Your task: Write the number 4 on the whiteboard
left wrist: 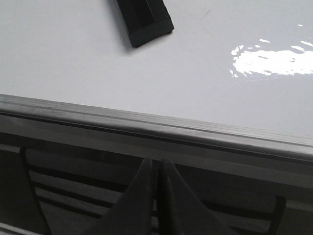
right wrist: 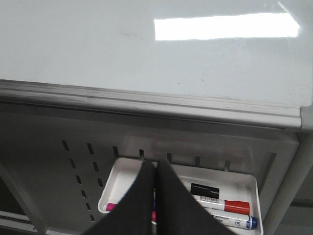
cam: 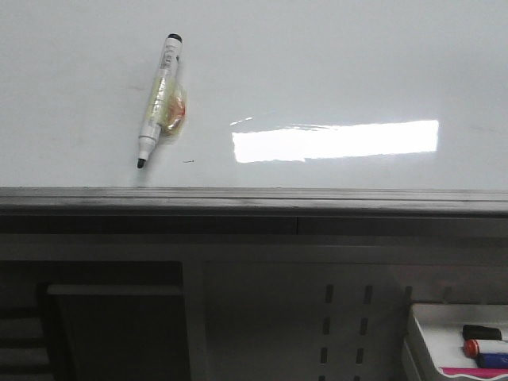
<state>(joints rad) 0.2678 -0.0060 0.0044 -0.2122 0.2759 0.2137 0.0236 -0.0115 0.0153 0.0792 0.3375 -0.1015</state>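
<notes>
**Whiteboard blank; marker lying on board; both grippers closed**

Front view: The whiteboard (cam: 333,71) fills the upper half of the picture, glossy white, with a grey metal edge along its near side and a bright rectangular light reflection (cam: 335,140) right of centre. No drawn strokes of a number 4 can be made out; only a tiny dark speck (cam: 189,161) shows near the edge. A black-capped marker (cam: 158,101) lies on the board's left part, its long axis nearly front-to-back, slightly tilted, bare tip toward the near edge. Its barrel is wrapped in yellowish tape. A white tray (cam: 429,317) at lower right holds markers.

Left wrist view: The left gripper (left wrist: 157,169) sits in front of the board edge, fingers pressed together, holding nothing. A black bar-shaped object (left wrist: 144,19) rests on the whiteboard (left wrist: 98,58).

Right wrist view: The right gripper (right wrist: 155,169) hangs over the tray (right wrist: 247,182), fingers together, empty. The whiteboard (right wrist: 73,44) lies beyond.
</notes>
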